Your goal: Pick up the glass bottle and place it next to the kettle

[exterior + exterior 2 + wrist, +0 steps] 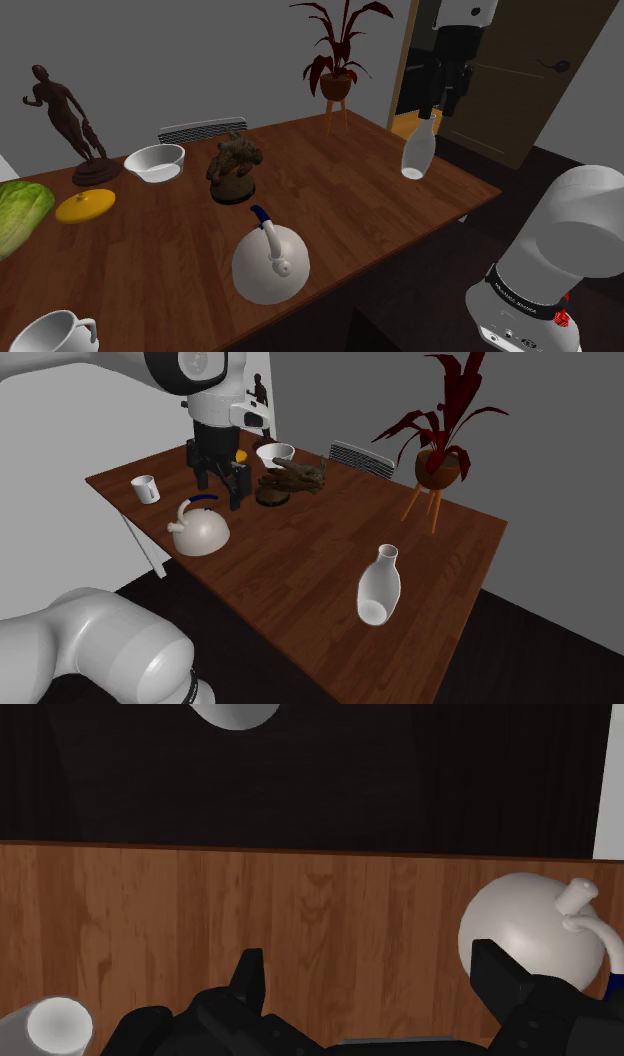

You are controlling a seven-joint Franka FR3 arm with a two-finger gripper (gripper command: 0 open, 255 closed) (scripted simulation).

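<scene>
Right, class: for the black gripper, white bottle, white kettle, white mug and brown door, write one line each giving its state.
Black two-finger gripper: open, holding nothing.
White narrow-necked bottle: neck up on the wooden table, not held.
White round kettle with blue handle: upright, handle raised.
White mug: upright on the table.
Brown door: open.

The arm (575,225) has smooth, rounded white shells with dark bands at the joints. A black ring (525,300) near its base carries small white lettering and a red mark (562,319). The gripper (221,490) and its blocky fingers (500,979) are all black.
</scene>
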